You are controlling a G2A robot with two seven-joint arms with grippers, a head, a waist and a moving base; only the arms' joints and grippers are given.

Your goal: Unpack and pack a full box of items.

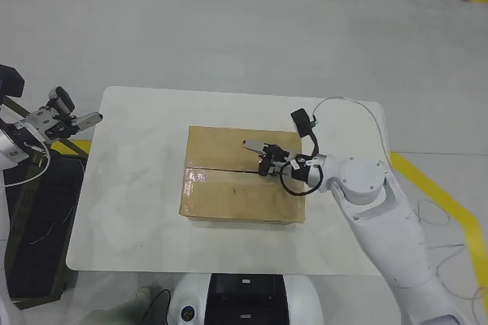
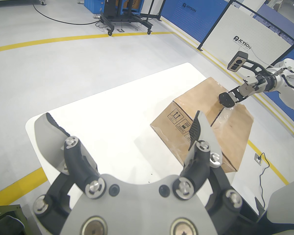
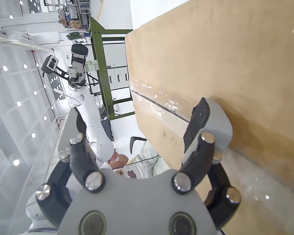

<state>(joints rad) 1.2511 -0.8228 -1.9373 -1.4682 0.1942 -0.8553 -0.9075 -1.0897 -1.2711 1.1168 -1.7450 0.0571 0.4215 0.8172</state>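
On the white rounded-corner table (image 1: pixel 130 211), near its middle: one brown cardboard box (image 1: pixel 240 175) (image 2: pixel 231 133) (image 3: pixel 198 50), closed, flaps down. A strip of clear glossy tape (image 3: pixel 159 103) covers the centre seam.

Right gripper (image 1: pixel 259 156) (image 3: pixel 137 128) (image 2: pixel 226 100): over the box top, just beside the seam, right of the box's middle. Jaws spread wide, nothing held.

Left gripper (image 1: pixel 77 114) (image 2: pixel 122 128): off the table's far left corner, well apart from the box. Jaws spread wide, nothing held.

Hazards, as judged:
- A fingertip may skate along the slick tape instead of breaking it.
- Nothing braces the box, so a sideways pull on tape or flap could drag or turn it on the smooth tabletop.
- A hard downward press at the seam could buckle the flaps onto whatever lies beneath.

Not determinable:
- Contents of the box, and how full it is.
- Whether the right gripper's nearer finger touches the cardboard or hangs just above it.
- Whether the tape is already torn anywhere; it looks wrinkled near the fingers.
- The box's far face and underside.
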